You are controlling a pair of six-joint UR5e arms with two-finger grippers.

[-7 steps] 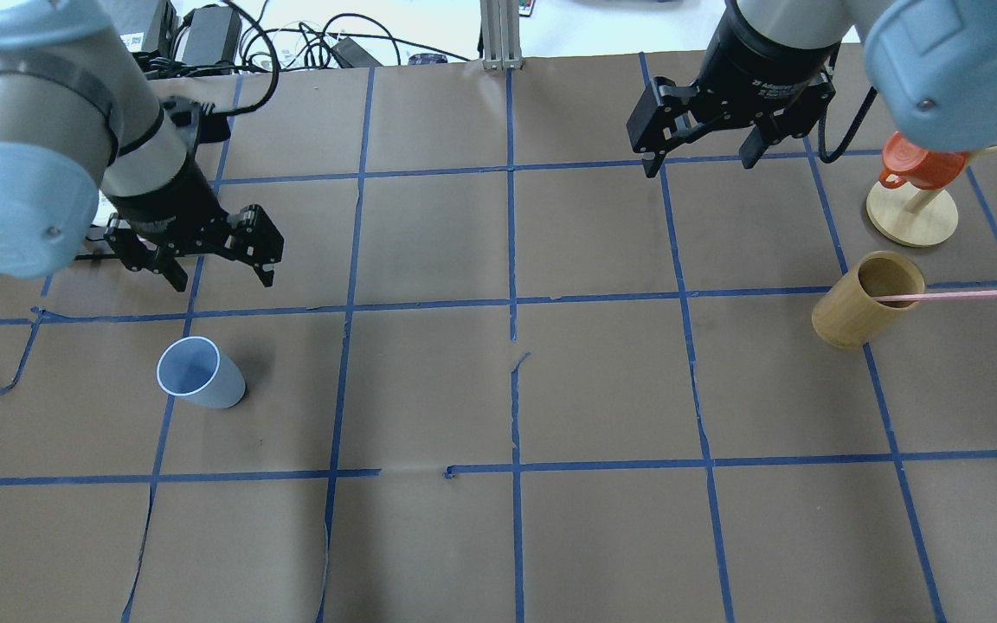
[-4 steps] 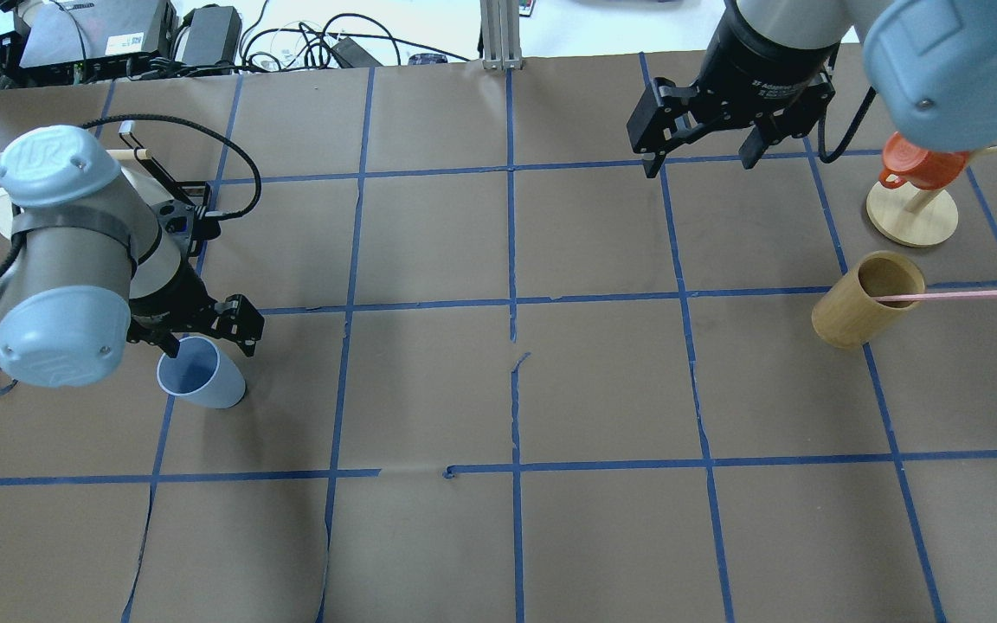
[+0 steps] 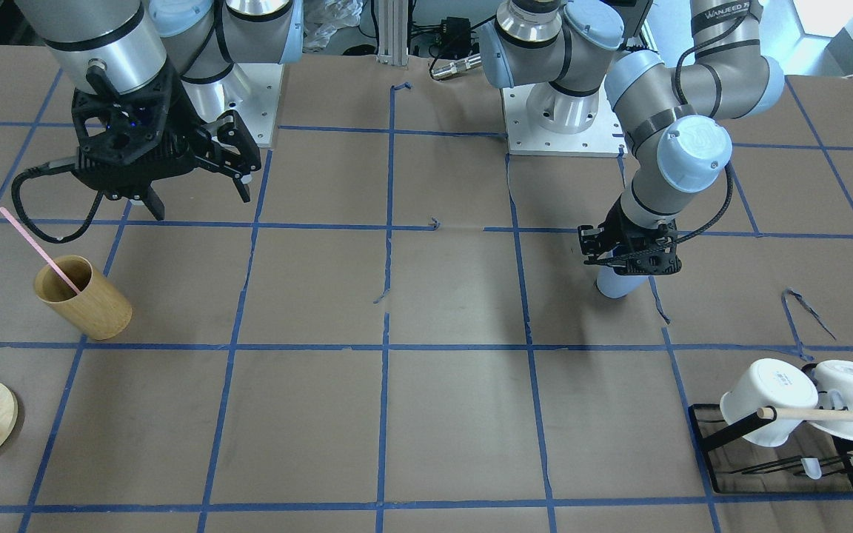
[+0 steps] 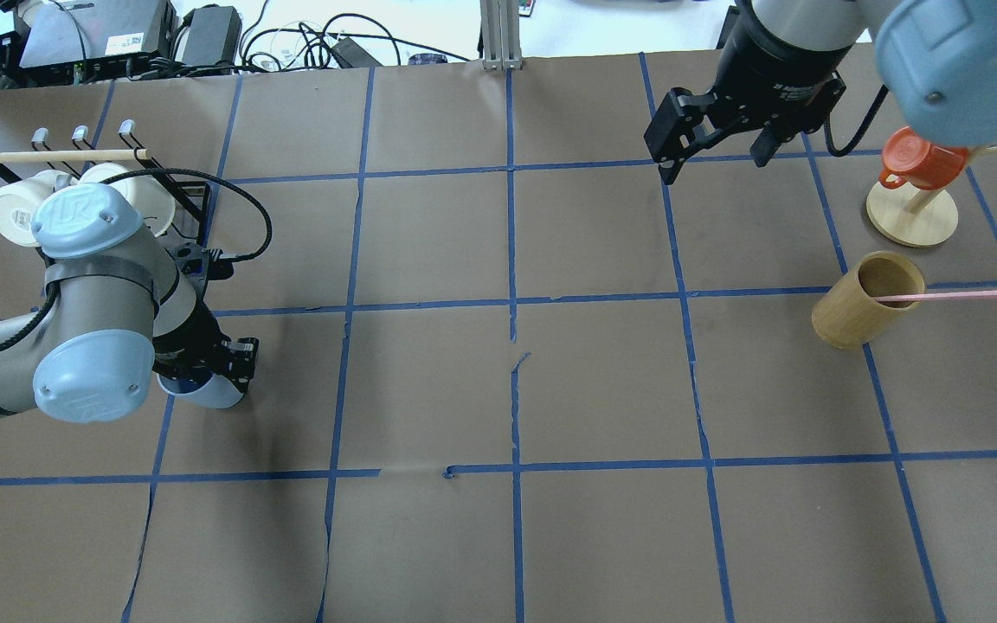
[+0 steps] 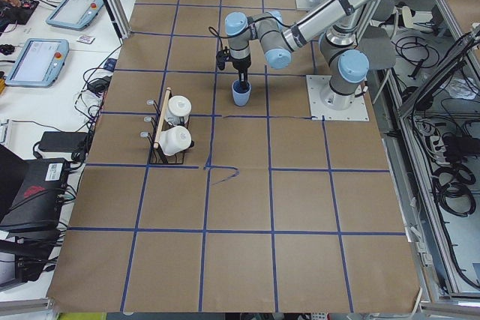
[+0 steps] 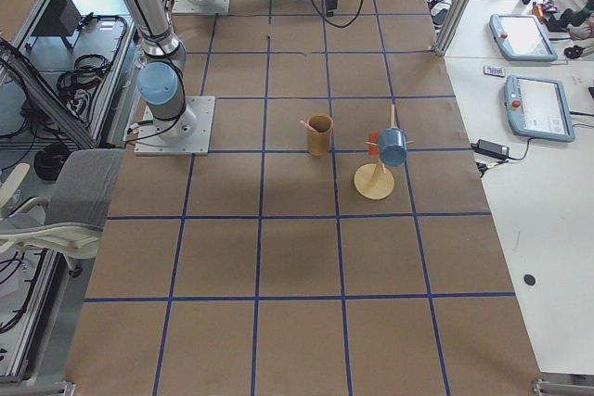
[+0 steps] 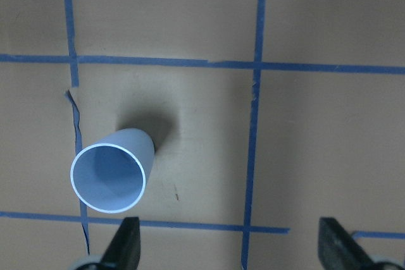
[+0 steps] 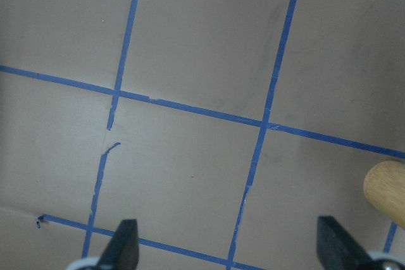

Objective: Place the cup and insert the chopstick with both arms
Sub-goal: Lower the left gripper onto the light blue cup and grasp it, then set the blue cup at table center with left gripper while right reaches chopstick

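The light blue cup [image 4: 220, 394] stands upright on the table's left side, on the right in the front view [image 3: 614, 284], and also shows in the left wrist view [image 7: 109, 177]. My left gripper [image 4: 205, 362] is low over its rim, jaws open, and hides the cup's top. I cannot tell whether it touches the cup. The pink chopstick [image 4: 940, 296] leans in the tan wooden cup [image 4: 864, 313] at the right. My right gripper [image 4: 711, 163] is open and empty, high above the table, back-left of the tan cup. The tan cup's edge shows in the right wrist view [image 8: 386, 191].
A black rack with white mugs [image 4: 27, 201] stands behind my left arm. A wooden stand [image 4: 911, 218] with an orange cup [image 4: 921, 163] stands behind the tan cup. Blue tape lines grid the brown table [image 4: 516, 389].
My left arm has swung toward the near side and dropped, bringing its gripper from behind the blue cup down onto its rim. My right gripper has shifted slightly right. The cup has not moved.
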